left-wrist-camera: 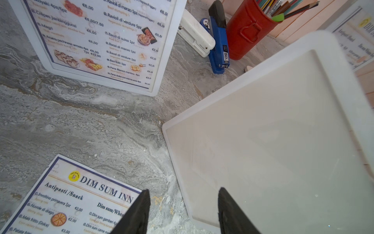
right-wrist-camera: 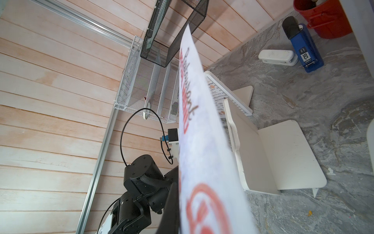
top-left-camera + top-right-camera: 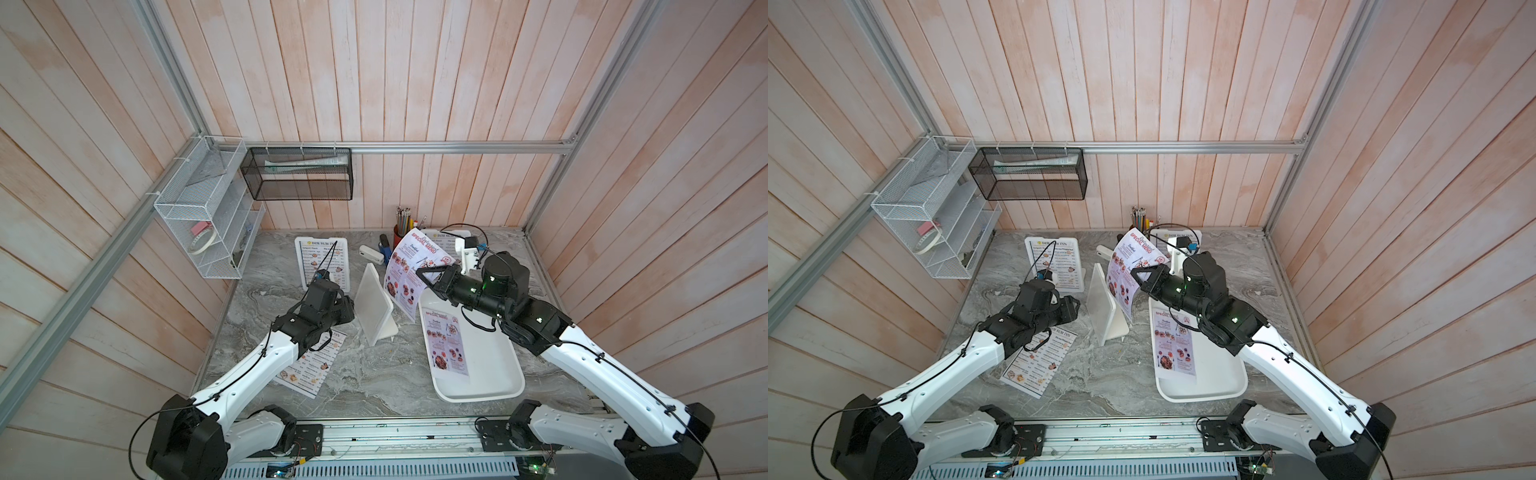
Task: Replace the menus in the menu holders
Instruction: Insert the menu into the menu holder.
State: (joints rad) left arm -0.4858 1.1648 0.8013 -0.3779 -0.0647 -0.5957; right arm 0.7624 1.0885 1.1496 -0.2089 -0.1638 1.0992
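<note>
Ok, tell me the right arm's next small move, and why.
Probably swing the SPECIAL MENU sheet, pinched in the right gripper, over the empty holder: the sheet hangs beside it, not yet inserted, with the open left gripper close by.

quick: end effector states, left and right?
Left end effector: open, gripping nothing, beside the empty menu holder.
Right end effector: closed on a SPECIAL MENU sheet.

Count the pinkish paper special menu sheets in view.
2: raised sheet in the right end effector; flat sheet in the shallow white tray. More may hide beneath.
</note>
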